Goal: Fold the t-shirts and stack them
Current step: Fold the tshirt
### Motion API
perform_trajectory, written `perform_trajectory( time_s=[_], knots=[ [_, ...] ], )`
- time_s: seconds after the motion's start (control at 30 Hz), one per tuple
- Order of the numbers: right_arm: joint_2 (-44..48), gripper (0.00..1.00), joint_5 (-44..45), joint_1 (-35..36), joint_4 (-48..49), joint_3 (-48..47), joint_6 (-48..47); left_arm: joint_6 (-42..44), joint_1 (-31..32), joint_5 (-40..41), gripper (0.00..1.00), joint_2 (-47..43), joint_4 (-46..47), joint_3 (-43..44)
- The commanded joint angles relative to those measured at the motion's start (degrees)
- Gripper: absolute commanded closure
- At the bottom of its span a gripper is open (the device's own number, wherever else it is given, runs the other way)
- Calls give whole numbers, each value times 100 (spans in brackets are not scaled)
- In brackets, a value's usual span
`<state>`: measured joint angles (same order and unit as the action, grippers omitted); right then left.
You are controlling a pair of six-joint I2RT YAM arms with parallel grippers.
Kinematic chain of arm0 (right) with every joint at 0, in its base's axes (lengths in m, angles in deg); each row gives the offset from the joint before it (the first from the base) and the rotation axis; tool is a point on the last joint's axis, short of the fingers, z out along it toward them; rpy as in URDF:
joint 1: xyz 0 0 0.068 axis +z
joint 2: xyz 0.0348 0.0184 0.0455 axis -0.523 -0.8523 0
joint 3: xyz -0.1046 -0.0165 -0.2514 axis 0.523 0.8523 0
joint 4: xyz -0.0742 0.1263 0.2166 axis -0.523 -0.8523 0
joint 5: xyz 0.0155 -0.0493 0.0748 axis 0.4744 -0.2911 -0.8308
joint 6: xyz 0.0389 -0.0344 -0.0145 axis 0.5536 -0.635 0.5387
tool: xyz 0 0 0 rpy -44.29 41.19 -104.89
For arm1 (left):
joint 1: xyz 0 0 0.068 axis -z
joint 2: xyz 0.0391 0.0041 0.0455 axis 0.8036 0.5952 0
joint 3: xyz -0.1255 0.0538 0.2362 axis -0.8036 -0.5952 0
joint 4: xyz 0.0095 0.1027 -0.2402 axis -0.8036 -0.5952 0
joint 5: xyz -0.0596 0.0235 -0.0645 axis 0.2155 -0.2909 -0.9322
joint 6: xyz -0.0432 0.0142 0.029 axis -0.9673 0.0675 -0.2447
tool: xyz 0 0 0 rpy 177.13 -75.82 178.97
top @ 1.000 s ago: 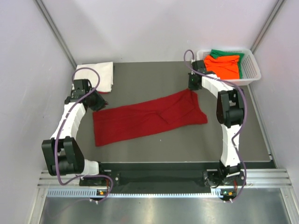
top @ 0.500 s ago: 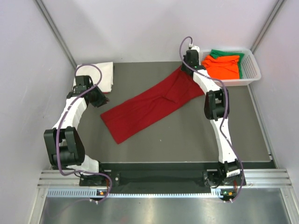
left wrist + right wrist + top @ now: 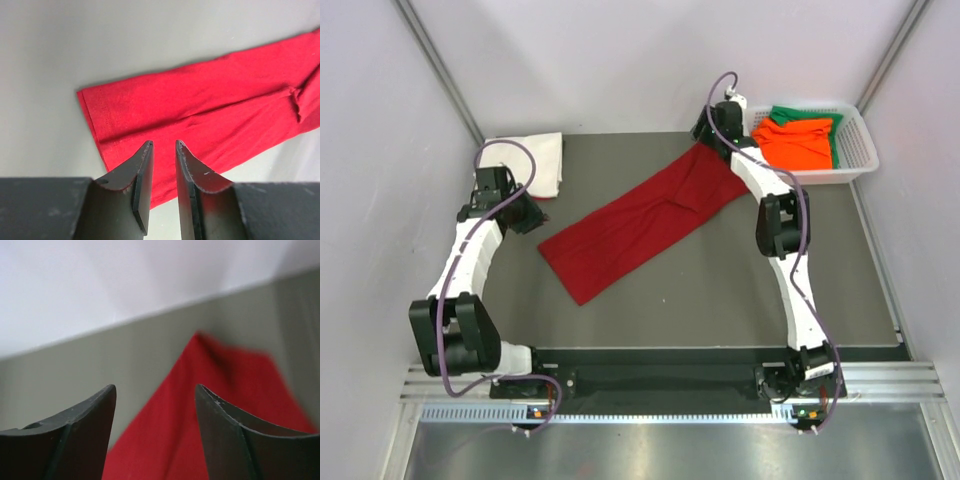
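**Right pincer (image 3: 155, 390) wide at the dark red t-shirt's (image 3: 640, 220) far end**

We see its jaws spread wide and gripping nothing, the red cloth just beyond them. Our left pincer (image 3: 163, 145) is narrowly parted and empty, near the shirt's other end. The shirt lies in a long diagonal band on the grey surface (image 3: 720, 290). A white t-shirt (image 3: 535, 160) sits far left. The orange t-shirt (image 3: 798, 143) and green t-shirt (image 3: 800, 113) fill the white basket (image 3: 860, 150).

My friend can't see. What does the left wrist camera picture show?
A dark red cloth t-shirt lies flat on the grey table. The left gripper hovers above it, black fingers slightly apart, holding nothing.
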<state>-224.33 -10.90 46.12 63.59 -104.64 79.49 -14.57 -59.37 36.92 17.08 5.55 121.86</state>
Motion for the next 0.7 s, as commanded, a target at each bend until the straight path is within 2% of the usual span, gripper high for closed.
perform_trajectory(
  time_s=[0.0,0.07,0.1,0.17,0.27,0.37,0.5,0.67],
  knots=[
    [1645,35,-403,448,-797,648,223,147,9,151,71,-365,-114,-3],
    [2416,34,-605,650,-1186,1280,539,138,9,125,71,-435,-167,-11],
    [2708,33,-893,729,-1151,2144,984,121,9,99,71,-479,-167,-11],
    [3462,33,-1114,1044,-906,3001,1348,103,0,-6,71,-488,-228,24],
    [4115,32,-1623,1598,-704,4512,2103,77,9,-182,71,-470,-343,85],
    [4502,32,-1783,2231,-380,5436,3087,42,0,-244,71,-505,-413,103],
    [4750,32,-1661,2978,-1,6186,4421,-20,9,-244,71,-655,-457,94],
    [4706,32,-1301,3875,132,6503,5145,-151,9,-296,71,-979,-554,77]
  ],
)
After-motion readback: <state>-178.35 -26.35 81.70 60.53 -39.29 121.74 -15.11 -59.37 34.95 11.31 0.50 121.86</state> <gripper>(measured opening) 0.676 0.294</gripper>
